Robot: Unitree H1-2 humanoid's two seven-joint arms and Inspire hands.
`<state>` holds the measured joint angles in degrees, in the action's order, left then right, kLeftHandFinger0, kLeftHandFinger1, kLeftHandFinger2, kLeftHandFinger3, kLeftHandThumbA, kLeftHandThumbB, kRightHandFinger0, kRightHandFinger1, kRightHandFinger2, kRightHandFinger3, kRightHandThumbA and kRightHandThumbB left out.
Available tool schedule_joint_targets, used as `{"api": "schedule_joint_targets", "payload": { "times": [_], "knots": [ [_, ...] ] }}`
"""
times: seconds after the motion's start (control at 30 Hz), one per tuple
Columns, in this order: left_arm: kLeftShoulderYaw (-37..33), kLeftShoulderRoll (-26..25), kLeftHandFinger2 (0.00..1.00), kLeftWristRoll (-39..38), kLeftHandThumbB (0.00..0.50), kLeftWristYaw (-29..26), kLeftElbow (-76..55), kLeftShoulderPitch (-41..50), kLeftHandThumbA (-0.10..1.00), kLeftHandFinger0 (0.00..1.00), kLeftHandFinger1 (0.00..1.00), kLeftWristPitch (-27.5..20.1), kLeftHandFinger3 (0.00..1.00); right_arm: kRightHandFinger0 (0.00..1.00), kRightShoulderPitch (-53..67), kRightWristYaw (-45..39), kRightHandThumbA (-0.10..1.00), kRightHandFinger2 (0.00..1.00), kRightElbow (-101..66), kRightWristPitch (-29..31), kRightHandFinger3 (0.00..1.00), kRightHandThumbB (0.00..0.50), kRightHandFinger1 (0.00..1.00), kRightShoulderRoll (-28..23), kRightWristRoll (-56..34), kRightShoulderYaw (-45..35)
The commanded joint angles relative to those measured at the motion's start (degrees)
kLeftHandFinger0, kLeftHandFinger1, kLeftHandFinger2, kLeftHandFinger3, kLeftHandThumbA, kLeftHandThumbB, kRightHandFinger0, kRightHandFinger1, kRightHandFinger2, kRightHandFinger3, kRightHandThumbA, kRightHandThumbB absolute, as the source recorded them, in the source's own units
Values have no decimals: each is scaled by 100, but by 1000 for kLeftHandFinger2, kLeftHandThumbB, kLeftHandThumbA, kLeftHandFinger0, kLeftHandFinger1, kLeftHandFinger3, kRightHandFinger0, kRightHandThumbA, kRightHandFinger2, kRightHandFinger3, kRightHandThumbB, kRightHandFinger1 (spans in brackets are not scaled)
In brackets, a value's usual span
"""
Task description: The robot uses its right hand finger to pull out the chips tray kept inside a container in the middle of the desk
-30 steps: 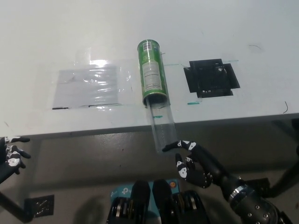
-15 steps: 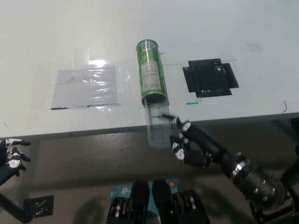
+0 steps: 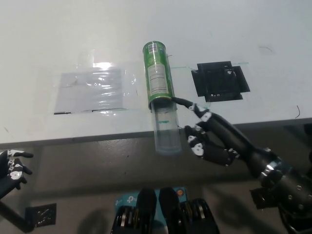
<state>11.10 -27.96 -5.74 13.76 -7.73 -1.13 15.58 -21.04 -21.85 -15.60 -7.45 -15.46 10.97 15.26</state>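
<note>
The clear tray (image 3: 165, 132) sticks partway out of the green can (image 3: 158, 78), which lies on its side mid-desk (image 3: 273, 29), its free end past the desk edge just left of the right hand (image 3: 207, 139); it looks light, thin and slippery, best hooked at its rim. The fingers are loosely spread and hold nothing, one stretched to the can's mouth. Since a second ago that hand has risen toward the can and the tray sticks out about as far as before; the left hand (image 3: 12, 168) rests low and far off, open

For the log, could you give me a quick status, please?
Right robot hand fingertip at green container mouth. Clear tray partly out. Left robot hand idle.
</note>
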Motion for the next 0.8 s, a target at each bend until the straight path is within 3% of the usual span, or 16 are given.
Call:
{"api": "schedule_joint_targets", "payload": {
  "times": [0.0, 0.23, 0.37, 0.4, 0.47, 0.53, 0.67, 0.77],
  "knots": [
    [77, -120, 381, 20, 0, -26, -144, 2, 128, 285, 315, -132, 558, 0, 58, -149, -100, 1000, -454, -285, 1000, 398, 115, -174, -356, -233],
    [77, -92, 385, 29, 0, -34, -54, 8, 94, 274, 312, -235, 561, 38, 491, 127, -100, 1000, -682, -118, 1000, 337, 171, -287, -444, -814],
    [97, -81, 390, 0, 0, -39, -76, 7, 95, 291, 319, -146, 570, 37, 887, 510, -100, 1000, -521, 15, 1000, 292, 132, -27, -691, -1439],
    [102, -76, 379, -15, 0, -24, -49, 5, 90, 276, 307, -228, 571, 1, 1036, 752, -100, 1000, -411, -10, 1000, 278, 64, 92, -656, -1682],
    [102, -76, 376, -8, 0, -32, -72, 4, 89, 270, 303, -174, 570, 6, 1189, 1023, -100, 999, -132, 228, 1000, 263, 80, 316, -818, -2014],
    [97, -83, 380, 21, 0, -40, -109, 18, 90, 277, 309, -168, 575, 48, 1308, 1268, -100, 866, 208, 474, 1000, 248, 123, 568, -874, -2337],
    [68, -65, 386, 42, 0, -44, -83, 10, 85, 284, 312, -167, 580, 1, 1384, 1487, -100, 754, 611, 655, 946, 240, 67, 847, -1025, -2730],
    [81, -47, 386, 22, 0, -44, -48, 20, 96, 279, 311, -232, 577, 0, 1373, 1641, -100, 688, 1013, 804, 921, 228, 88, 1102, -1212, -3013]
  ]
}}
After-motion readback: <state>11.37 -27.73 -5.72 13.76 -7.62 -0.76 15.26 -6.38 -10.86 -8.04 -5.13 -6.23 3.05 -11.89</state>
